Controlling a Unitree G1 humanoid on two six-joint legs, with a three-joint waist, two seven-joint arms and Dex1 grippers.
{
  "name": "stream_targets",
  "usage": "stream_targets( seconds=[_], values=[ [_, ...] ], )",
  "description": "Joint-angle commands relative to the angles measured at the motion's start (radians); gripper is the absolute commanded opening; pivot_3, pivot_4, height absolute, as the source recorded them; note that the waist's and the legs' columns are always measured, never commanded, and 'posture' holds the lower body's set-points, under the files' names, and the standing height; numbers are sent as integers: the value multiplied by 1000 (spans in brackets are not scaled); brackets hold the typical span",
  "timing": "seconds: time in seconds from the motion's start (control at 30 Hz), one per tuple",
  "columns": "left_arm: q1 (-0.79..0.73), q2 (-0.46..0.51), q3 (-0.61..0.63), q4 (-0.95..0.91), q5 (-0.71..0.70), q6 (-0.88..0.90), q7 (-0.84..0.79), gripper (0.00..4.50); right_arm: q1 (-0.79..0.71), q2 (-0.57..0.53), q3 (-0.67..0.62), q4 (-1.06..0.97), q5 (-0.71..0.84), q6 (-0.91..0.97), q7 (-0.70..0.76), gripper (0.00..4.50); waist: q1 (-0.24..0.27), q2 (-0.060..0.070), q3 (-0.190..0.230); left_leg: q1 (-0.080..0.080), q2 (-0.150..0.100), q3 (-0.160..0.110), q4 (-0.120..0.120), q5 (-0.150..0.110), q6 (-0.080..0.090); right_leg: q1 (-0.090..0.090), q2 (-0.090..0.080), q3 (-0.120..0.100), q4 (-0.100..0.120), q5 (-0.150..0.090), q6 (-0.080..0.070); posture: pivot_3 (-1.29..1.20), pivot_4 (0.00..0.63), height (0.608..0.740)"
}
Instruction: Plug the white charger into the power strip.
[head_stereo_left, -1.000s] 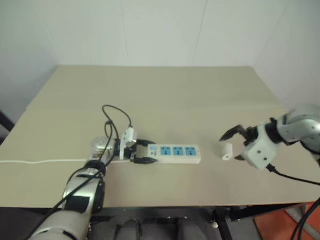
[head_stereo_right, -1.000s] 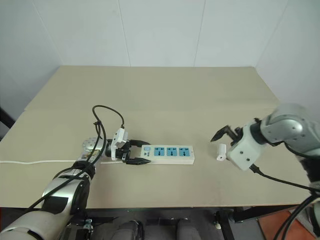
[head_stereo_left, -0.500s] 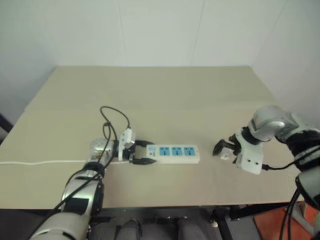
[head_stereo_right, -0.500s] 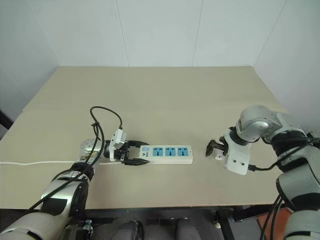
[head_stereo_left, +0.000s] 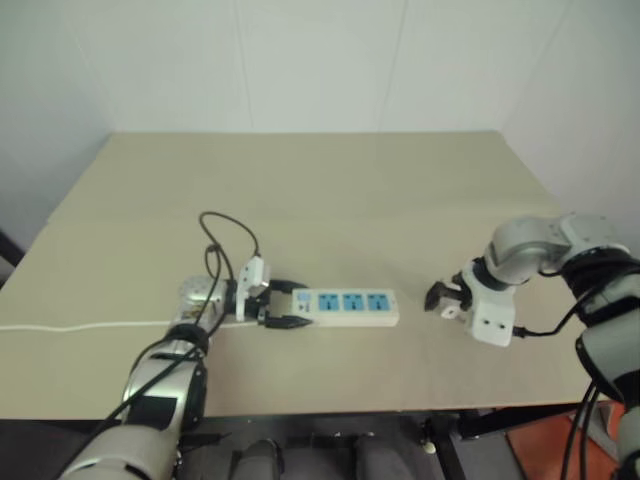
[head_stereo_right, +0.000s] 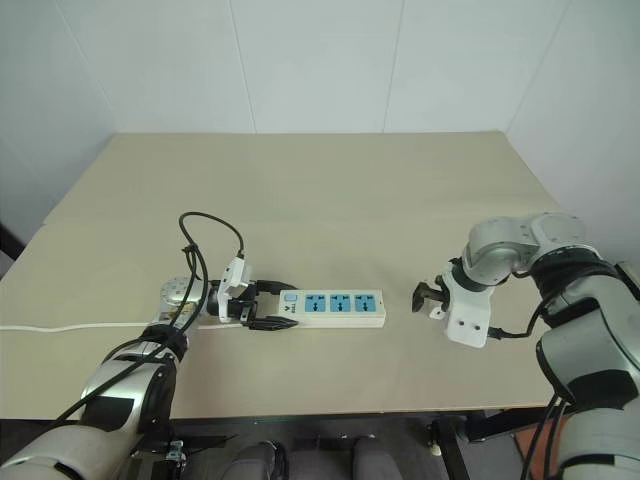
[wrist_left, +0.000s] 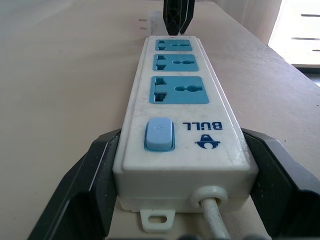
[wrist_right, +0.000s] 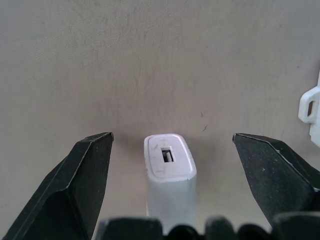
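The small white plastic charger block (wrist_right: 170, 170) lies on the beige desk (head_stereo_right: 350, 200), between my right end effector's (wrist_right: 170, 160) wide-open fingers, untouched. My left end effector (head_stereo_right: 262, 306) clamps the long white power strip (head_stereo_right: 335, 307). Closing off-centre could tip the charger away

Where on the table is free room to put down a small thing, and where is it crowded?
Free: the whole far half of the table, behind the power strip, and the bare patch between the strip's end and the right gripper. Crowded: around the left gripper, clamped on the strip's switch end beside the looped black cable, and around the white charger, between the open right fingers.
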Motion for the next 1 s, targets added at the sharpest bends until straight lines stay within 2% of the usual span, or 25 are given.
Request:
stream_targets(
  seconds=[0.03,0.17,0.23,0.3,0.53,0.77,0.83,0.9,1.0],
  values=[
    [-7,4,4,-27,-11,-13,-2,3256,-41,-3,16,11,-64,-17,-79,4500,-1,0,0,0,0,0,0,0,0,0,0,0,0,0,0,0,150,740],
    [-8,6,5,-28,-13,-12,-2,3256,-62,2,39,16,-128,-15,-151,4500,-4,0,0,0,0,0,0,0,0,0,0,0,0,0,0,0,150,740],
    [-7,6,5,-28,-13,-12,-1,3256,-74,4,55,22,-158,-31,-184,4121,-6,0,0,0,0,0,0,0,0,0,0,0,0,0,0,0,150,740],
    [-8,7,4,-27,-12,-12,0,3256,-82,3,66,25,-182,-43,-219,3566,-7,0,0,0,0,0,0,0,0,0,0,0,0,0,0,0,150,740],
    [-8,4,6,-28,-15,-11,2,3256,-101,-1,97,18,-242,-66,-309,1141,-9,0,0,0,0,0,0,0,0,0,0,0,0,0,0,0,150,740],
    [-13,2,5,-26,-13,-13,4,3256,-114,-12,98,7,-285,-40,-387,1107,-11,0,0,0,0,0,0,0,0,0,0,0,1,0,0,0,150,740],
    [-14,1,5,-27,-14,-12,2,3256,-124,-13,79,41,-238,-27,-385,1107,-11,0,0,0,0,0,0,0,0,0,0,0,1,0,0,0,150,740],
    [-15,0,5,-29,-16,-13,0,3256,-132,-2,45,103,-129,2,-358,1107,-11,0,0,0,0,0,0,0,0,0,0,0,1,0,0,0,150,740],
    [-14,0,5,-31,-17,-12,-4,3256,-118,37,-74,195,155,142,-233,1107,-13,0,0,0,0,0,0,0,0,1,0,0,0,0,0,0,150,740]
  ],
)
